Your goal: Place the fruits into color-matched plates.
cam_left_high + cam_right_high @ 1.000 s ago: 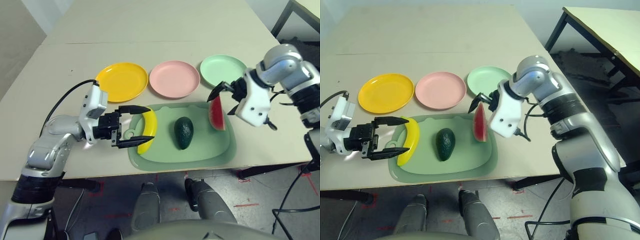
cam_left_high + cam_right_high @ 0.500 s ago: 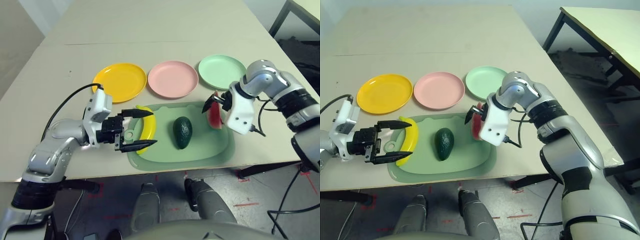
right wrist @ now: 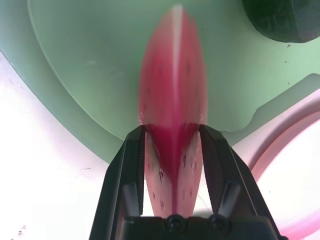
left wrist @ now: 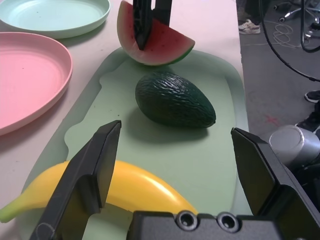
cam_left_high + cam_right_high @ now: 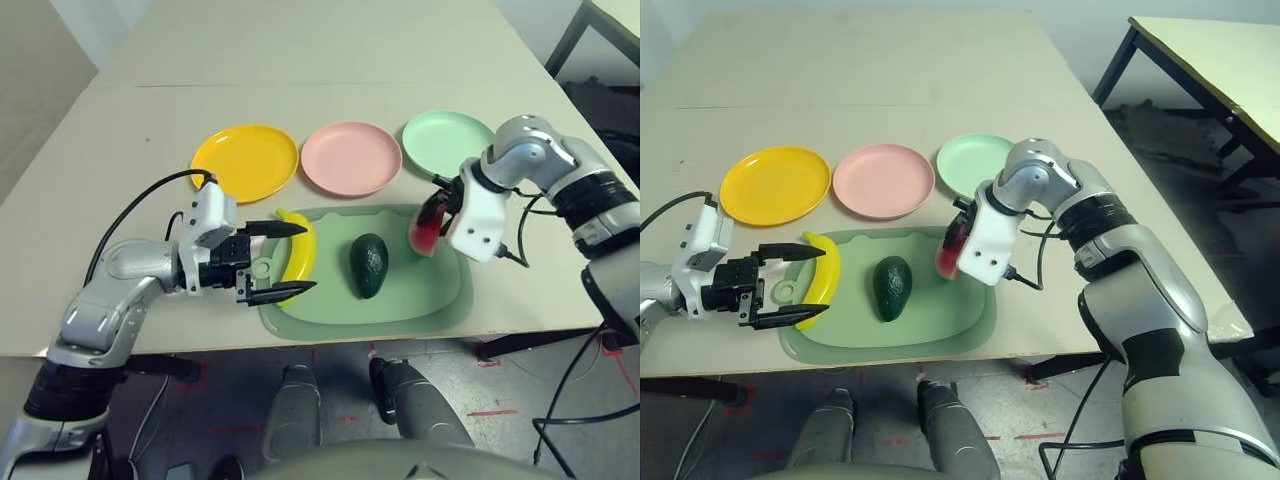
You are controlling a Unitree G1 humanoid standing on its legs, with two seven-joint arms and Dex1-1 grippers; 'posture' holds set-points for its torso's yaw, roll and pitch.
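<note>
My right gripper [image 5: 437,205] is shut on the red watermelon wedge [image 5: 425,225] at the right rear corner of the pale green mat [image 5: 420,300]; its black fingers [image 3: 137,150] press both red faces of the wedge [image 3: 172,100]. The dark green avocado [image 5: 370,265] lies mid-mat. My left gripper [image 5: 305,257] is open, with the yellow banana [image 4: 135,187] lying crosswise between its spread fingers at the mat's left end. Behind the mat stand the yellow plate [image 5: 245,162], pink plate [image 5: 350,158] and mint green plate [image 5: 447,142], all bare.
The mat reaches close to the table's front edge [image 5: 330,345]. A black cable [image 5: 140,215] loops over the table from my left wrist. A second table [image 5: 1210,60] stands to the right, across a gap of floor.
My right gripper has shut on the watermelon wedge it was straddling. My left gripper has edged a little further over the banana, still open.
</note>
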